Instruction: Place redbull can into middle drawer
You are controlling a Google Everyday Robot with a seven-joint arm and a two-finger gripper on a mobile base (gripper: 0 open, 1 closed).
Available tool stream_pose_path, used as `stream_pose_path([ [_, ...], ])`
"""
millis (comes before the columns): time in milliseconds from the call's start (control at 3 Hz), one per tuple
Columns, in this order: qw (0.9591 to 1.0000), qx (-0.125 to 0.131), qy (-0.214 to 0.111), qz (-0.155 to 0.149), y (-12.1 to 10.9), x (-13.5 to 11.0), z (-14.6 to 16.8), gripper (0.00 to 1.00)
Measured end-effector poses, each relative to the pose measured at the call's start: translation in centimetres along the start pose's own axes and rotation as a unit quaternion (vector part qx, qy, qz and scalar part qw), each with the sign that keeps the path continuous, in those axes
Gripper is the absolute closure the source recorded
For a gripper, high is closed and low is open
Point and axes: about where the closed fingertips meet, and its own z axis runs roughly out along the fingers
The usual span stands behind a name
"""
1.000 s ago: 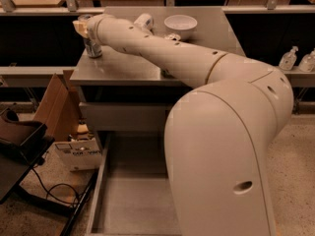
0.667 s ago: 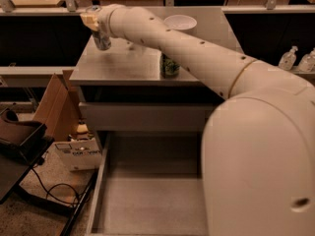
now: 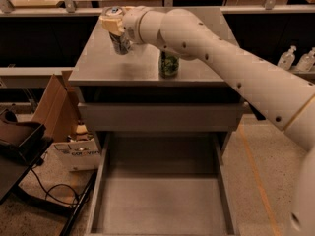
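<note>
Writing on redbull can (image 3: 120, 42): none readable; only blue-and-silver colouring and a shiny silver top.
Writing on green can (image 3: 169, 65): none readable; a green pattern on the wall.
Writing on white carton (image 3: 76, 155): dark print on the side, too small to make out.
Gripper (image 3: 113, 24): above the left rear of the cabinet top (image 3: 98, 69), cream fingers clamped on the upper part of the redbull can.
Redbull can: held in the pincer, slightly tilted, over the cabinet top, left of the green can and apart from it; cannot tell whether its base touches the top.
Change since 0.7 s ago: can and gripper shifted right, nearer the green can; elbow swung out of the foreground, uncovering the whole drawer floor.
Middle drawer (image 3: 162, 200): pulled fully out below the cabinet, wide and shallow, grey metal, flat floor, low side walls.
Upper drawer front (image 3: 162, 117): flat plain grey panel, closed.
Arm (image 3: 221, 48): smooth off-white shell, rounded segments, small dark holes along it.
Floor side, left: brown cardboard flap (image 3: 49, 107), black cable (image 3: 54, 195).
Right background: two clear bottles (image 3: 287, 58).
</note>
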Motion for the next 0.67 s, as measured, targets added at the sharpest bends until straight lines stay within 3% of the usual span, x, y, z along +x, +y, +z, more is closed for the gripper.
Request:
stream_pose_path([
  [333, 0.9989, -0.045, -0.014, -0.001, 2.1, 2.7, -5.5, 1.00],
  [667, 0.9898, -0.133, -0.052, -0.003, 9.2, 0.2, -7.0, 1.00],
])
